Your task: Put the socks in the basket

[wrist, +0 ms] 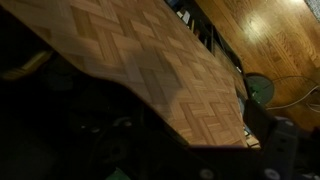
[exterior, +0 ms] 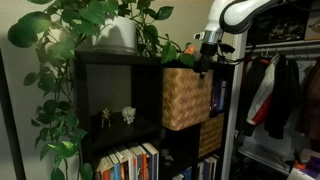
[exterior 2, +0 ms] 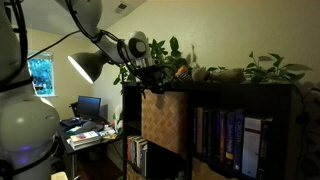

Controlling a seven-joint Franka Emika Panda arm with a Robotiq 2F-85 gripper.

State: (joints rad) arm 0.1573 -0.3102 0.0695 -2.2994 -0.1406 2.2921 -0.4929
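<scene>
The tan wicker basket sits pulled partly out of an upper cubby of the black shelf. It also shows in the other exterior view. My gripper hangs just above the basket's top edge near the shelf top, and shows in the other exterior view too. The wrist view is filled by the basket's woven side and dark shadow. My fingers are too dark to read. I cannot make out any socks. A small orange thing lies on the shelf top by the gripper.
Leafy potted plants cover the shelf top. A darker woven basket sits lower down. Books fill the lower cubbies, and small figurines stand in an upper one. Clothes hang beside the shelf. A desk with a monitor stands beyond.
</scene>
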